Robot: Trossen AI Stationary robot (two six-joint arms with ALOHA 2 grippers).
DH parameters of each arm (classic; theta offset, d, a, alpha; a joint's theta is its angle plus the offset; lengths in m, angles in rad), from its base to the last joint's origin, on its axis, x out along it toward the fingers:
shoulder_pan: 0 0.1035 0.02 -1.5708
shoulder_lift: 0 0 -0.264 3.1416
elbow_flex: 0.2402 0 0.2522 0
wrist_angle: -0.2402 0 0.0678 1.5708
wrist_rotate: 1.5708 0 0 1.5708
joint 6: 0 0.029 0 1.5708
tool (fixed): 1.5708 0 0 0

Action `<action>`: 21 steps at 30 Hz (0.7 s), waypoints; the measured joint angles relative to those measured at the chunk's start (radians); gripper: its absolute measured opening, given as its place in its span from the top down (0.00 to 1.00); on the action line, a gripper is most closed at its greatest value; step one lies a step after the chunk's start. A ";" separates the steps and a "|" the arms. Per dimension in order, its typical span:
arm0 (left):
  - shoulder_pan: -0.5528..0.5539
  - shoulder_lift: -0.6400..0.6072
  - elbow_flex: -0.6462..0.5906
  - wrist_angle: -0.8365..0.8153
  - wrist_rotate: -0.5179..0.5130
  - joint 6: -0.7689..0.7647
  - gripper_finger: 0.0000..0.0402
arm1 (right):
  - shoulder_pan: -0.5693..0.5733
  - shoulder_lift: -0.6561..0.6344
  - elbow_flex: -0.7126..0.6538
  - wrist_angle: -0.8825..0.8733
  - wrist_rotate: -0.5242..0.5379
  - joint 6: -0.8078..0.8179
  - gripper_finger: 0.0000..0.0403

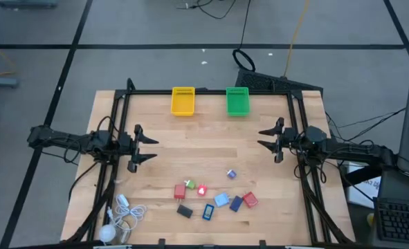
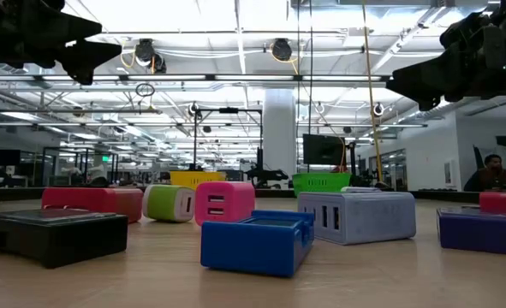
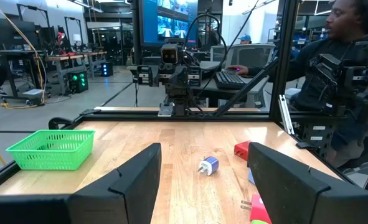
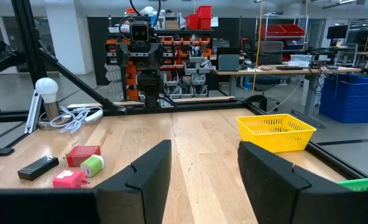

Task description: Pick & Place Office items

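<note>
While both arms hover w/ jaws apart, office items (image 1: 214,196) lie clustered

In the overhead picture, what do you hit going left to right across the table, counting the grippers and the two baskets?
Left gripper → yellow basket → green basket → right gripper.

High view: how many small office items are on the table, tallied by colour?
red items: 2
pink item: 1
green item: 1
black item: 1
blue or purple items: 4
Total: 9
</note>
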 joint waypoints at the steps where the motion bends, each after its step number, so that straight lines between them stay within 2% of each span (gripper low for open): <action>1: 0.000 0.000 0.000 0.000 0.000 0.000 0.39 | 0.000 0.000 0.000 0.000 0.000 0.000 0.57; 21: 0.000 0.000 0.000 0.000 0.000 0.000 0.39 | 0.000 0.000 0.000 0.000 0.000 0.000 0.57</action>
